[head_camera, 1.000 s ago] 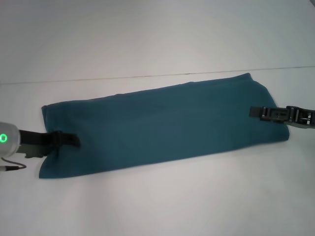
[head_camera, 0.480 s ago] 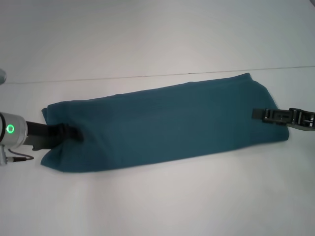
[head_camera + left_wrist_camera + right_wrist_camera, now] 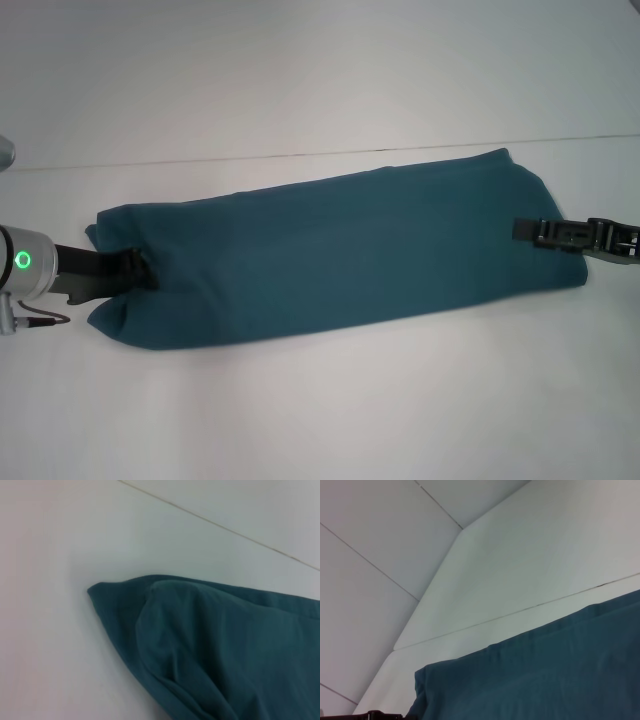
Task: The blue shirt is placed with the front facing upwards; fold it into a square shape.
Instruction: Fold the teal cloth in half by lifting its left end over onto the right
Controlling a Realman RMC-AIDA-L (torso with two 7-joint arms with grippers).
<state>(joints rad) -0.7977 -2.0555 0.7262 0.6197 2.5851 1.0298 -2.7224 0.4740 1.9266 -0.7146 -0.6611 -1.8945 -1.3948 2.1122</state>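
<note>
The left gripper (image 3: 140, 270) is at the left end of the blue shirt (image 3: 340, 250), its fingers buried in the bunched cloth, still closing on it to carry that end over. The shirt lies as a long folded band across the middle of the table (image 3: 320, 410). The right gripper (image 3: 520, 230) is over the right end, not holding the cloth; I cannot tell how far its fingers are open.

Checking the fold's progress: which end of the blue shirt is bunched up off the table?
The blue shirt's end at the left gripper: puffed and rumpled. The end by the right gripper lies flat.
</note>
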